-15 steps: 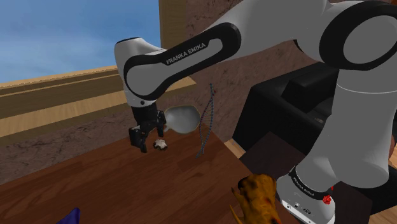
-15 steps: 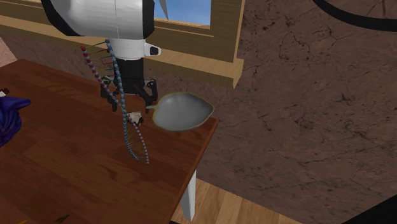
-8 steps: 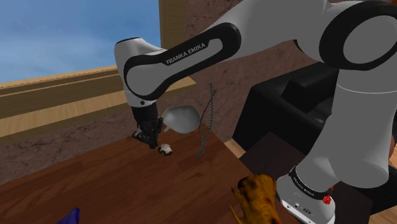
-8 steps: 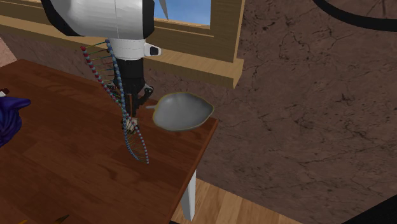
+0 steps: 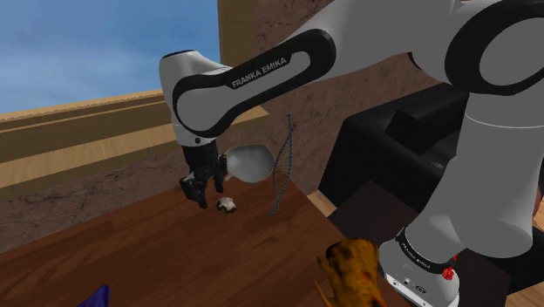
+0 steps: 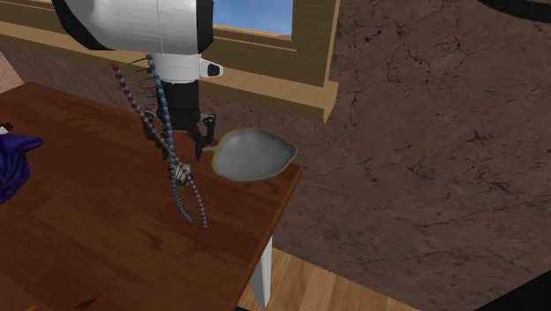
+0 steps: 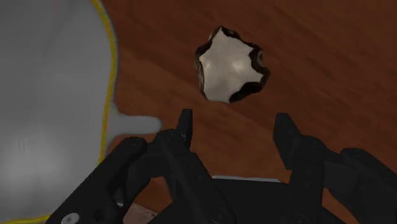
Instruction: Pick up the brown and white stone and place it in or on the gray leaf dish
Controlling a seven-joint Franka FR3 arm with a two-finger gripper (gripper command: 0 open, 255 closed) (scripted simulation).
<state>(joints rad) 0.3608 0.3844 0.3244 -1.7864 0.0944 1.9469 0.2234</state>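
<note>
**Step in hand: approach to the stone; nothing is being gripped.**

1. The white arm [image 5: 253, 74] is reaching over the far corner of the table, where the gray leaf dish [image 6: 254, 155] is sitting with its yellow-edged rim and short stem pointing toward the gripper.
2. The gripper [image 7: 232, 124] is hovering above the wood with its two black fingers standing apart and nothing between them.
3. The brown and white stone [image 7: 230, 65] is lying on the table just beside the dish's stem. In the wrist view it is lying beyond the fingertips, not between them.

**Next move, as judged:** you are needing to centre the spread fingers over the stone, lower them until they are straddling it, close them, then lift and carry it the short way to the dish. The stone's lumpy outline is likely making a slip possible.

**Surroundings**

- A mottled brown wall [image 6: 424, 132] and a wood-framed window [image 6: 309, 53] showing blue sky are backing the scene.
- A black sofa [image 5: 384, 148] is standing near the stand.
- The dark reddish wooden table [image 6: 88, 221] is carrying a beaded strand [image 6: 181, 199], a purple item [image 6: 13, 163] and an orange-brown object [image 5: 353, 270].
</note>
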